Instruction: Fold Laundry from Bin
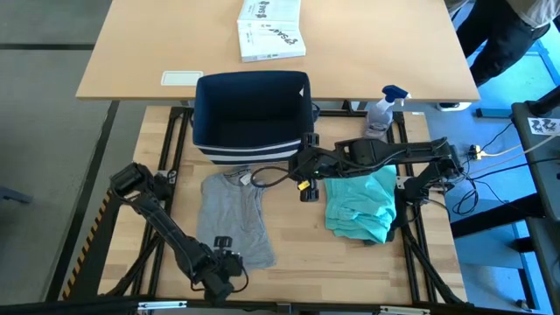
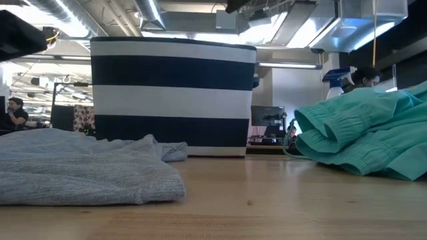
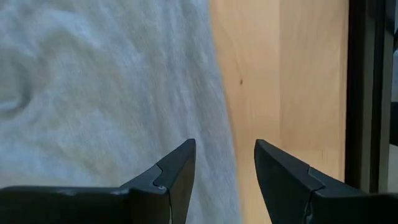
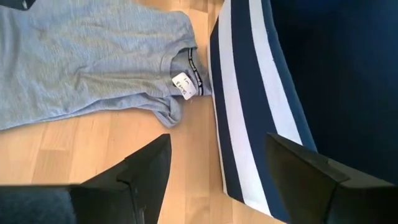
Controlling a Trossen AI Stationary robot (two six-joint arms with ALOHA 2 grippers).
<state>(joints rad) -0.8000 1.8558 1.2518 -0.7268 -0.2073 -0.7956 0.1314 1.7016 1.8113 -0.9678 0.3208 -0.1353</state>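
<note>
The left gripper (image 3: 224, 168) is held open at the grey T-shirt's (image 1: 232, 219) half-past-six hem; the right gripper (image 4: 217, 174) is spread empty beside the bin (image 1: 249, 118).

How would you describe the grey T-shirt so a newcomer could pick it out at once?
Start from the navy striped bin at the far edge of the wooden table. The grey T-shirt lies flat just in front of it, collar toward the bin, on the left arm's side. Unlike the bunched teal garment opposite, it is pale grey and spread out.
</note>
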